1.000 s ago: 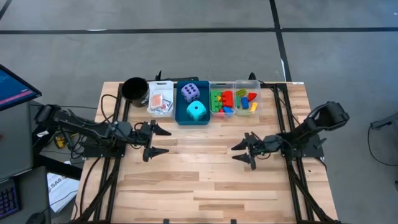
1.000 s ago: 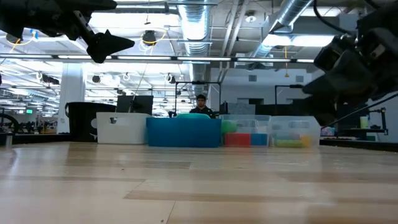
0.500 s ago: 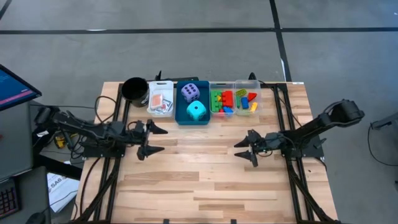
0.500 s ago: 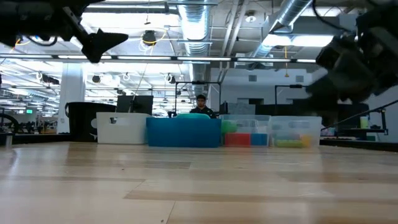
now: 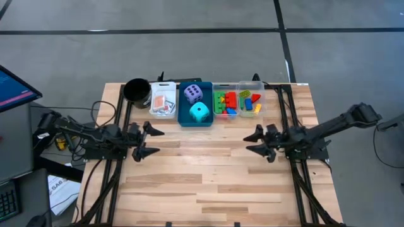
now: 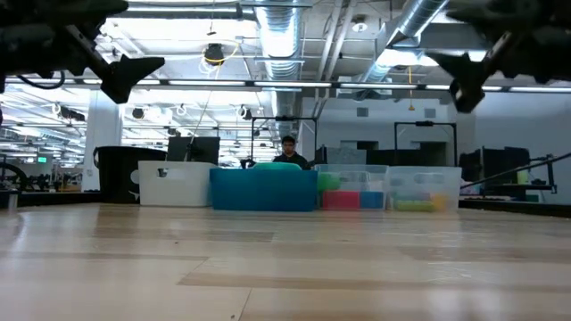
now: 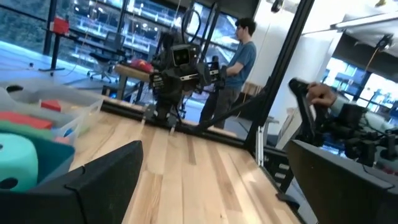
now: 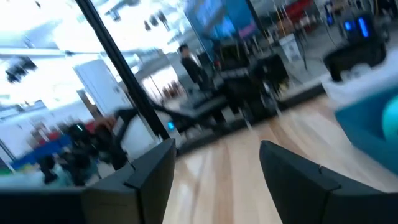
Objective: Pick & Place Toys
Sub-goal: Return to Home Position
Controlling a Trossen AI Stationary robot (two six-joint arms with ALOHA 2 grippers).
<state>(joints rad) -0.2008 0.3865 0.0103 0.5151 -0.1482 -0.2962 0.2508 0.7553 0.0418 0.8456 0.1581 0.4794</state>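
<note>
Hovering above a wooden table [image 5: 208, 176], two dark robot arms face each other with nothing in their grasp. The left gripper [image 5: 158, 142] hangs over the left side of the table, its two fingers spread apart, released and empty. The right gripper [image 5: 247, 144] hangs over the right side and points towards the left one, its fingers likewise parted and empty. The two grippers are well apart, with bare wood between them.

All the toys lie in a row of containers along the table's back edge, beyond both grippers. Seen from above, left to right, the row begins with a black cup [image 5: 136, 92]. Next is a white bin [image 5: 152, 104] holding red-backed playing cards [image 5: 164, 102]. Just beside it, a blue bin [image 5: 196, 123] holds a purple die [image 5: 194, 94] and, nearer the arms, a cyan die [image 5: 199, 113]. Last come two clear bins side by side. The first clear bin [image 5: 225, 116] holds red, green and blue bricks [image 5: 228, 101]. The second clear bin [image 5: 261, 101] holds red, yellow, green and blue pieces [image 5: 249, 102].

From table height, a person [image 6: 288, 150] shows in the room behind the blue bin.
</note>
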